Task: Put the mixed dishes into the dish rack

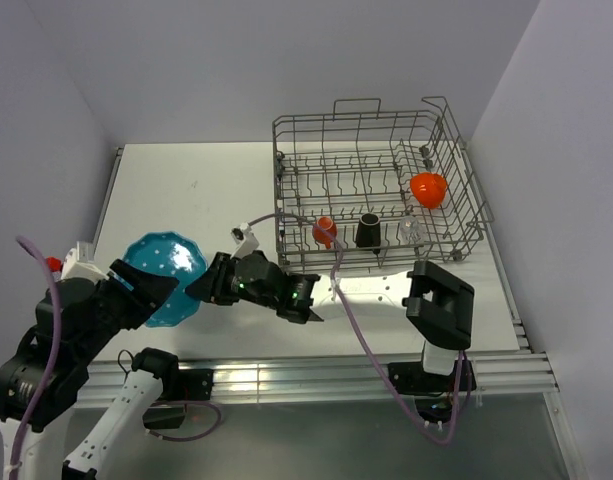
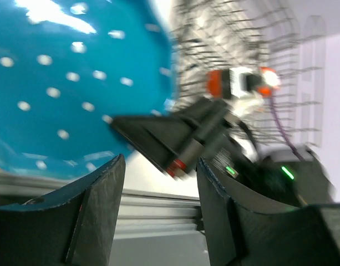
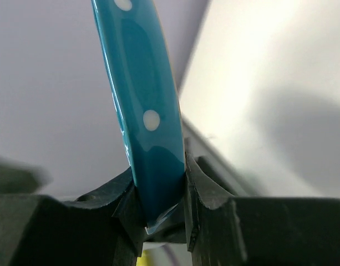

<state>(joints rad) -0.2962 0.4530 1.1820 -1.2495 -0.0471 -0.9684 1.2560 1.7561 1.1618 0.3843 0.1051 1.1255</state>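
The teal white-dotted plate [image 1: 164, 272] is held tilted above the table's near left part. My right gripper [image 1: 199, 290] reaches across and is shut on its right rim; in the right wrist view the rim [image 3: 142, 83] sits pinched between the fingers of the gripper [image 3: 158, 188]. My left gripper [image 1: 156, 290] is open and empty near the plate [image 2: 64, 83], its fingers apart [image 2: 161, 183]. The grey wire dish rack [image 1: 456, 160] at the back right holds the orange-red bowl [image 1: 427, 188], small orange cup [image 1: 324, 230], dark mug [image 1: 368, 230] and clear glass [image 1: 410, 230].
The white table [image 1: 186, 190] spreads left of the rack. A small red-and-white object [image 1: 53, 264] sits at the far left edge. Metal rails [image 1: 286, 372] run along the near edge. Walls close in at the back and both sides.
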